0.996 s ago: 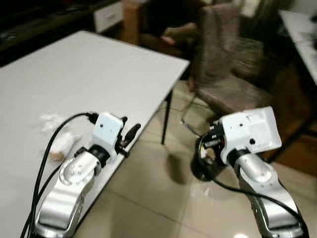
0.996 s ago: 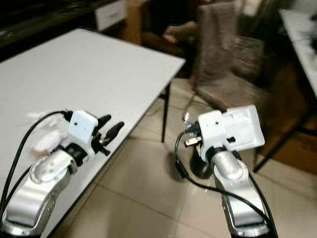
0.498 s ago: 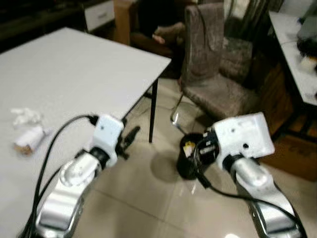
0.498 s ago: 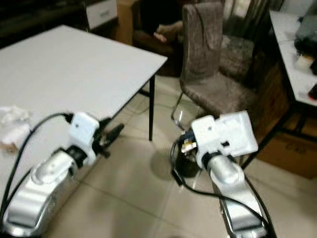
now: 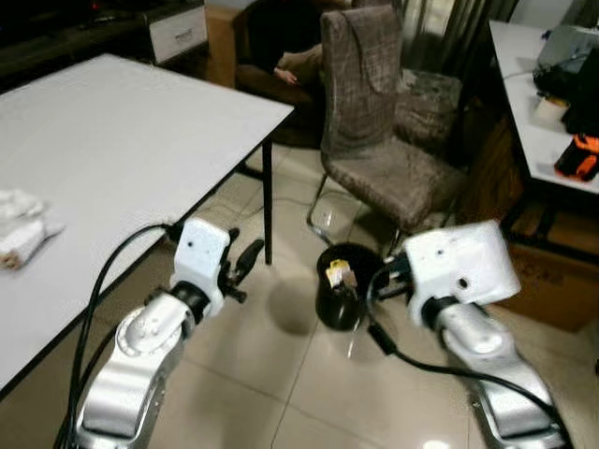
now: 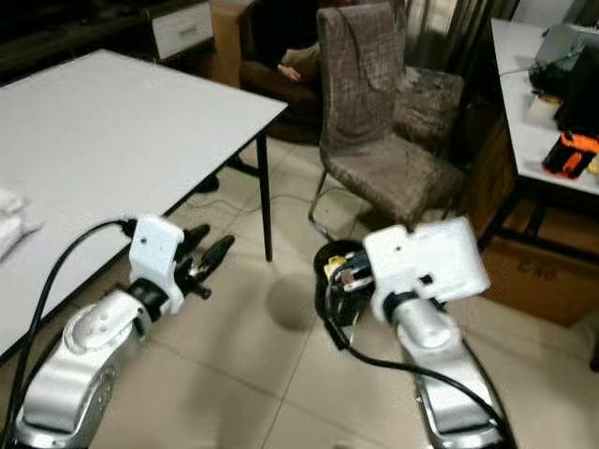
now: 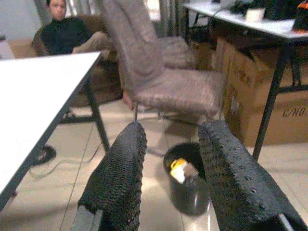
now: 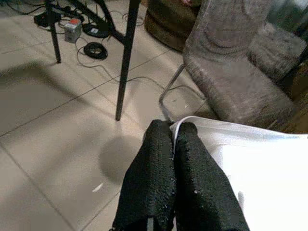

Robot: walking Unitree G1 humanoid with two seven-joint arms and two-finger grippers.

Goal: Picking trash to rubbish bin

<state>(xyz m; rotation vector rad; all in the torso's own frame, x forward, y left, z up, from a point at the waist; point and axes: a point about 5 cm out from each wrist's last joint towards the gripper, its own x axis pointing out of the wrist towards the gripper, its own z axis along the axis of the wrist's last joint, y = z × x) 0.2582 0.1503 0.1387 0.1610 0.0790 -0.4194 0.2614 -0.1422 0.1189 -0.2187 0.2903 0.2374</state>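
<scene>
A white plastic tray sat clamped in our right tool [image 8: 171, 132], just beside the black bin [image 5: 342, 290], nearer than our parted left tool [image 7: 171, 178].

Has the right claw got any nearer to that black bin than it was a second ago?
Yes. The right claw, shut on a white tray, has come closer to the bin on the floor beside the chair.
</scene>
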